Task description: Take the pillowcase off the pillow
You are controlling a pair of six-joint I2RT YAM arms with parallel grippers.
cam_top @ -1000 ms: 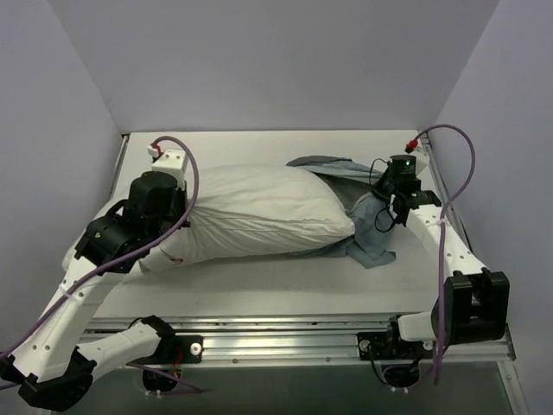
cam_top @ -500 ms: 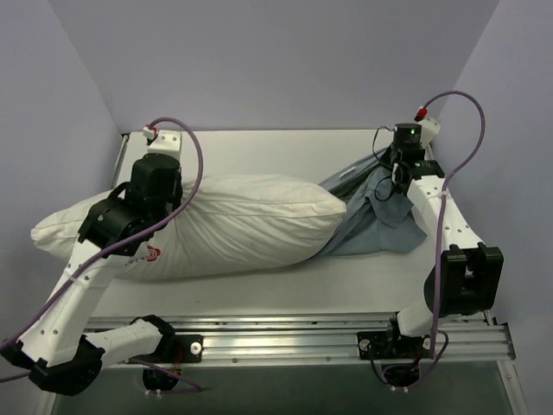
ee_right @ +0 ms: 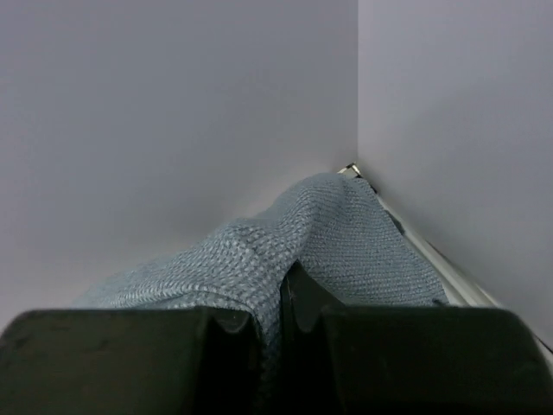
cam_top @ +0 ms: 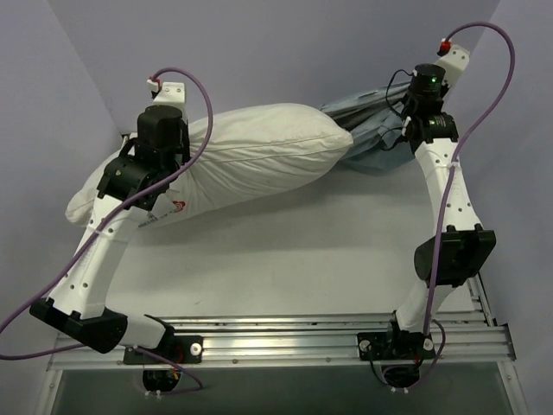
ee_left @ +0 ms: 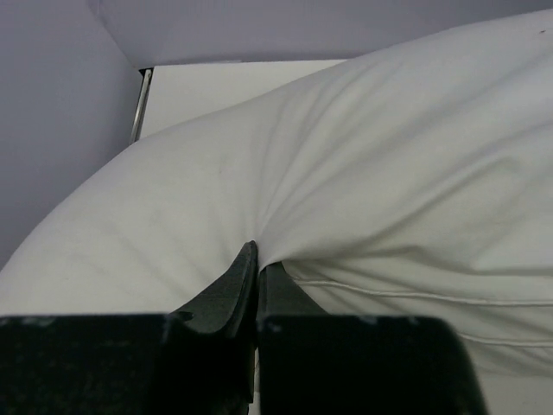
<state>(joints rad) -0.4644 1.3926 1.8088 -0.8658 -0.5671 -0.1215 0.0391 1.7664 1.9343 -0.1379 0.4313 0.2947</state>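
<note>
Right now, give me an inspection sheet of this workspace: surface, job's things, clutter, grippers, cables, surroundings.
Surface: white table, with a metal rail along its near edge.
Job's things: white pillow lifted between the arms. The blue-grey pillowcase is bunched at its right end, and only that tip looks still covered.
Clutter: nothing seen.
Grippers: left gripper shut on pillow fabric. Right gripper shut on the pillowcase.
Cables: purple left cable loops over the pillow. Purple right cable arcs clear beside its arm.
Surroundings: pale lilac walls on three sides.
</note>
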